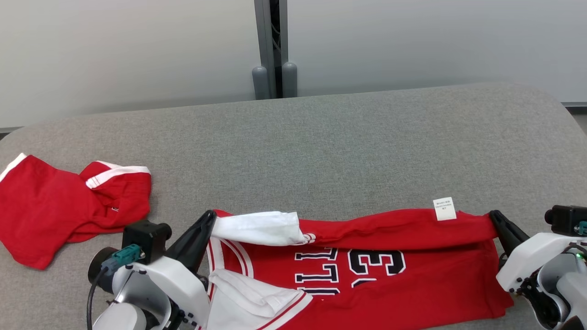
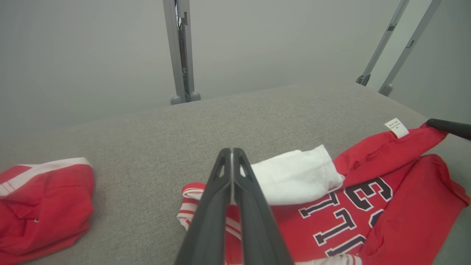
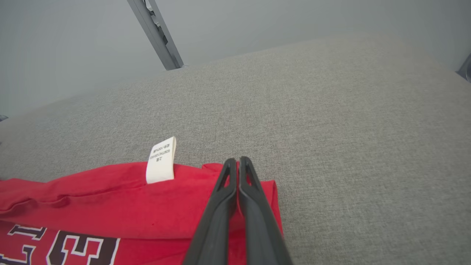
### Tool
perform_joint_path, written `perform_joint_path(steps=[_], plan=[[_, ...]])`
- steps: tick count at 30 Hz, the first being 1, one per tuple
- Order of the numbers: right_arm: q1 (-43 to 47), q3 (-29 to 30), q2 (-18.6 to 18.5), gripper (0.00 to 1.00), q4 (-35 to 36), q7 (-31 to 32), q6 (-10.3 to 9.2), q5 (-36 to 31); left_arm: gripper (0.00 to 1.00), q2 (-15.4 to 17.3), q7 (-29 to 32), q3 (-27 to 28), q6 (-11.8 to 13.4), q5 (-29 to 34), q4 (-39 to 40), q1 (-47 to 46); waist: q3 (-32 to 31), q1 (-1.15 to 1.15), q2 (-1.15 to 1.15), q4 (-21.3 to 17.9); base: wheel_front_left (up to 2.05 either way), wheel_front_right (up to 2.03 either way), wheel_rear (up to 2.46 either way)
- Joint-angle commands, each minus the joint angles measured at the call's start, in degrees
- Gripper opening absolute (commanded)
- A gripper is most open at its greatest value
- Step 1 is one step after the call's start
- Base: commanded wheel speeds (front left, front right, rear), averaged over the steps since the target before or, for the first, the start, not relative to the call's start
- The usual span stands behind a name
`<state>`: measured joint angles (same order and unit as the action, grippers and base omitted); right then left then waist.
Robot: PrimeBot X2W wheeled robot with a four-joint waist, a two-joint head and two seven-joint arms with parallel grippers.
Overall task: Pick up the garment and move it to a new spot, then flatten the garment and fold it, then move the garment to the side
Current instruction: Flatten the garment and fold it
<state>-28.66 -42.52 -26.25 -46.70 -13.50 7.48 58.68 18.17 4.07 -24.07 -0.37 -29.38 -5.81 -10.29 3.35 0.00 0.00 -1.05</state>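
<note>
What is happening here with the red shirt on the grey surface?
The robot is folding a red jersey that lies on the grey padded surface. Its left pincer and right pincer are both shut, each on one end of the jersey's long edge, which is turned over the top of the lettering. A second red garment lies crumpled apart, at the robot's left.

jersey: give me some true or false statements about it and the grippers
1. The jersey is red with dark lettering. True.
2. A white tag sits at its far edge. True.
3. The left gripper is open above the jersey. False: it is shut, pinching the jersey's corner.
4. The right gripper is shut on the jersey's other end. True.
5. The other garment lies to the jersey's right. False: it lies to its left.
</note>
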Motion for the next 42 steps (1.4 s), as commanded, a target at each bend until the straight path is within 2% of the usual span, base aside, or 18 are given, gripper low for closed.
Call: perform_joint_path(steps=[1,18,24,42], plan=[[0.8,0.0,-0.8,0.0,0.4,0.2,0.03,0.6,0.0,0.8,0.5,-0.1,0.2,-0.4,0.5,1.1,-0.3,0.0,0.0,0.2,0.0,0.0,0.0],[2.0,-5.8,-6.5,0.0,3.7,3.5,0.02,-0.4,0.0,4.9,7.3,-5.5,-1.6,0.0,5.6,7.9,-0.7,0.0,0.0,0.6,0.0,0.0,0.0],[1.3,-9.3,-8.6,0.0,5.3,5.2,0.02,-3.0,0.0,5.9,8.6,-6.1,-1.2,0.0,6.2,9.0,-0.5,0.0,0.0,0.4,0.0,0.0,0.0],[3.2,-11.1,-10.4,0.0,7.4,10.6,0.02,-1.7,0.0,6.7,10.8,-8.1,-0.7,-0.5,6.1,10.9,-0.9,0.0,0.0,-0.3,0.0,0.0,0.0]])
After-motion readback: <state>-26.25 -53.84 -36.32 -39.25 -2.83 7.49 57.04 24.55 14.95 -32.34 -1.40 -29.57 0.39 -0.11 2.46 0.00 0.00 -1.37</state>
